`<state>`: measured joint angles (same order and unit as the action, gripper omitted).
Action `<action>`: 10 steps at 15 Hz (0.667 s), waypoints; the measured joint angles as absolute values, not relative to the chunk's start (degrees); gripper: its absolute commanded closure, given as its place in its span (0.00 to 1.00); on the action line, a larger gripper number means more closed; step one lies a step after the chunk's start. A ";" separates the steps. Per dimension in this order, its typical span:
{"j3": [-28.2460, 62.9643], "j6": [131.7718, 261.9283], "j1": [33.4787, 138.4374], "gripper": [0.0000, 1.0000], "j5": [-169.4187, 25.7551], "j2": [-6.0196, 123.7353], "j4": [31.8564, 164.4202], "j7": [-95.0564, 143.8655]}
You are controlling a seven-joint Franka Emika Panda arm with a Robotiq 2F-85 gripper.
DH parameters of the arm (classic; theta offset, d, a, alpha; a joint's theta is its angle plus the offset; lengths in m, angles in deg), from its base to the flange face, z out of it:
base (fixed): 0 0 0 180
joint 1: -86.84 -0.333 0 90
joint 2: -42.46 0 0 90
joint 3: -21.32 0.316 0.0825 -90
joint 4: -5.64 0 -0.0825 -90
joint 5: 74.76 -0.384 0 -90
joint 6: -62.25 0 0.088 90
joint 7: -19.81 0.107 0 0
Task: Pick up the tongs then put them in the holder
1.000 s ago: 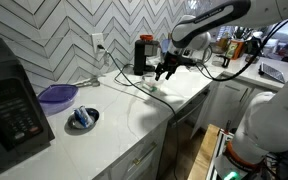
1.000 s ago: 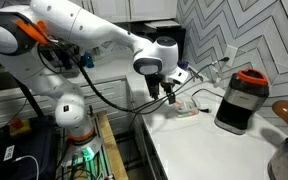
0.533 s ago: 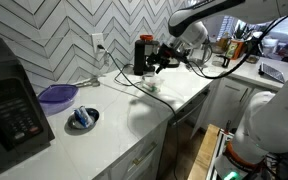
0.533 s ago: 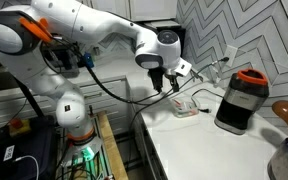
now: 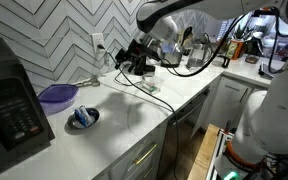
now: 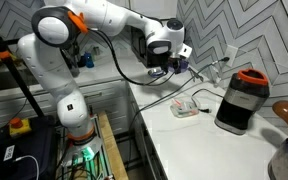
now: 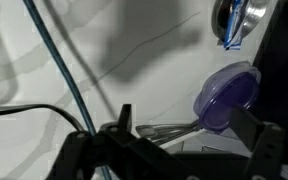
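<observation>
Arm's swinging twd wall vs 0.5 s ago; gripper [image 7: 184, 120] is hanging wide open, lining up on tongs [image 7: 169, 128] beside purple bowl [image 7: 227, 92], prob for pickup.

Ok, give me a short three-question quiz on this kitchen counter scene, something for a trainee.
1. True or false: the purple bowl stands on the floor.
2. The lid of the black appliance is: A red, B green, C yellow.
3. Fill in: the pincer hangs above the white ____.
Key: 1 false; 2 A; 3 counter.
</observation>
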<state>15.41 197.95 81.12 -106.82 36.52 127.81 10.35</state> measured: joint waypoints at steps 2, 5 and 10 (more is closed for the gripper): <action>15.60 197.97 81.01 0.00 -106.91 38.37 126.31 10.61; 16.24 198.64 82.04 0.00 -104.88 38.63 126.24 13.09; 19.89 198.30 82.78 0.00 -84.06 43.27 120.78 23.63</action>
<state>19.89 198.30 82.78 -84.06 43.27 120.78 23.63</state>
